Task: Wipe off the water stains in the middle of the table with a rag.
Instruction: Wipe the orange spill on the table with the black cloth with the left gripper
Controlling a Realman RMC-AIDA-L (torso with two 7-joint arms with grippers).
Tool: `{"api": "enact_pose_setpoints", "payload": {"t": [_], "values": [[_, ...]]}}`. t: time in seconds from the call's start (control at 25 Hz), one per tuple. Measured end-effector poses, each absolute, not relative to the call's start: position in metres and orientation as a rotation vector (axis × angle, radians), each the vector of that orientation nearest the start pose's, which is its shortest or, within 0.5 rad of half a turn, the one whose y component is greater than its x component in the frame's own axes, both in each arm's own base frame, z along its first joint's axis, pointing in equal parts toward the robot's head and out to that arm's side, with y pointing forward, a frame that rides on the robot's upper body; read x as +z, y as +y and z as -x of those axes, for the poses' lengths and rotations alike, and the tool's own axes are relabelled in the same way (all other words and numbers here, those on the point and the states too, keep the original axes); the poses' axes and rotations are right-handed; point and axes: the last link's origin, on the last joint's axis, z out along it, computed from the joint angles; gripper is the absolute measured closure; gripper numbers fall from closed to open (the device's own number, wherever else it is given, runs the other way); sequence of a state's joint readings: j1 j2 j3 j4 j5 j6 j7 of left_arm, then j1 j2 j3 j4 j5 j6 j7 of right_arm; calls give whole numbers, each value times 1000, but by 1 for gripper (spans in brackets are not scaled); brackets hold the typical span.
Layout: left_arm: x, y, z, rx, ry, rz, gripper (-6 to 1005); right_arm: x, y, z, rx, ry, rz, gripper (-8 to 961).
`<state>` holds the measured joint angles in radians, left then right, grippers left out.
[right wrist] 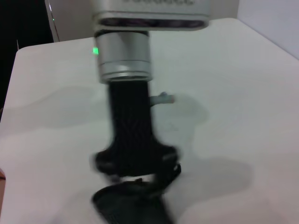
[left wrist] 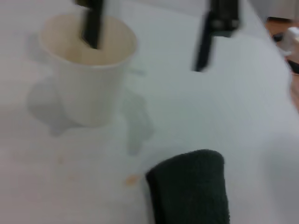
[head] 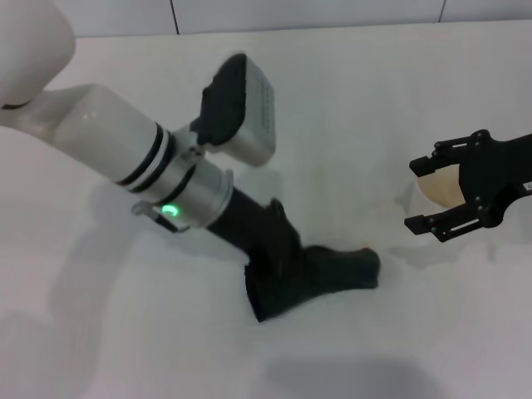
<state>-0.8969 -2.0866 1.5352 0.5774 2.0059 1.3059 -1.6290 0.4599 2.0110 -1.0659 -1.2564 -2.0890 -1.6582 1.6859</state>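
Observation:
My left gripper point(head: 283, 278) is shut on the dark green-black rag point(head: 337, 270) and presses it flat on the white table point(head: 349, 91) near the middle. In the left wrist view the rag's end point(left wrist: 189, 186) lies just beside a small orange-brown water stain point(left wrist: 132, 178). I cannot make out the stain in the head view. The right wrist view shows the left gripper point(right wrist: 135, 179) with the rag point(right wrist: 124, 205) under it. My right gripper point(head: 414, 194) is open at the right, its fingers point(left wrist: 92, 23) straddling a white paper cup point(head: 440, 187).
The paper cup point(left wrist: 86, 70) stands upright on the table a short way beyond the rag, tan inside. The right gripper's other finger point(left wrist: 205, 42) hangs well clear of the cup. The table's edge point(left wrist: 280, 60) shows at one side.

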Motion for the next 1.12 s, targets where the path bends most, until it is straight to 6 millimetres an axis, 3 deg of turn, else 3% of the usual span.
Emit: {"api": "enact_pose_setpoints", "payload": {"t": [0.32,0.68,0.84,1.12], "values": [[-106,398,171,212,-357,2884,896,50,334,-210,129,239,2924,113],[-93,419,172,128,-479,2738,894,50,335,-211,126,245,2920,114],[-97,410,170,144,-432,2814,893,50,336,-209,127,237,2918,114],[-111,371,158,159,-208,3106,891,51,338,-209,128,232,2907,114]]}}
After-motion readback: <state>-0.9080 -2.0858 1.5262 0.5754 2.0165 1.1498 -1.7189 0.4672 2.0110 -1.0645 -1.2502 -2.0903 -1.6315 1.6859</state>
